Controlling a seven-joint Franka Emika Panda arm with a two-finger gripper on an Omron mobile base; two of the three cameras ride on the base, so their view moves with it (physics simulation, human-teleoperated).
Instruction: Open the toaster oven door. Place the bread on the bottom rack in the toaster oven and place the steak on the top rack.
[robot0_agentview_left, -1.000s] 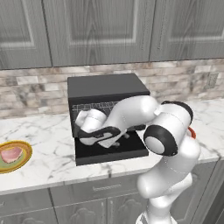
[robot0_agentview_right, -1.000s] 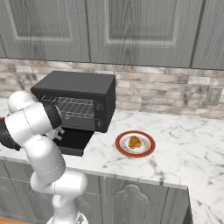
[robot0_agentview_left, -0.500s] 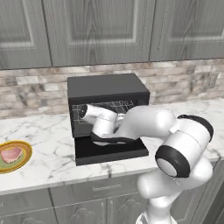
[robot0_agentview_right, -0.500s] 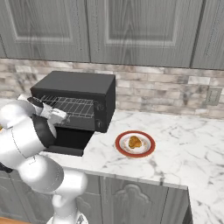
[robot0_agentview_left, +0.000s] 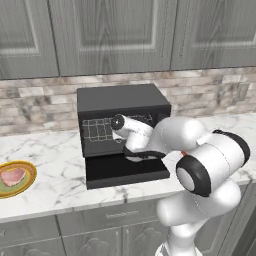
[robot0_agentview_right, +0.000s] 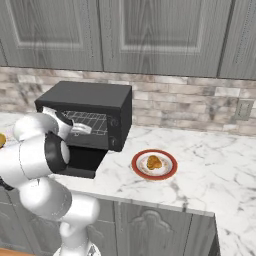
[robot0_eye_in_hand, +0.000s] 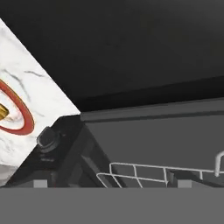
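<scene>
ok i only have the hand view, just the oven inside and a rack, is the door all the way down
Observer: yes, the oven door is folded down, roughly level, in front of the oven.
Operator: where's the steak
Observer: the steak sits on a yellow-rimmed plate on the counter left of the oven.
Operator: and the bread
Observer: the bread is on the red-rimmed plate right of the oven.

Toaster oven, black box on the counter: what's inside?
Inside the black box-shaped toaster oven, a light-grey wire rack shows, bare. The robot's white arm covers the rest.
</scene>
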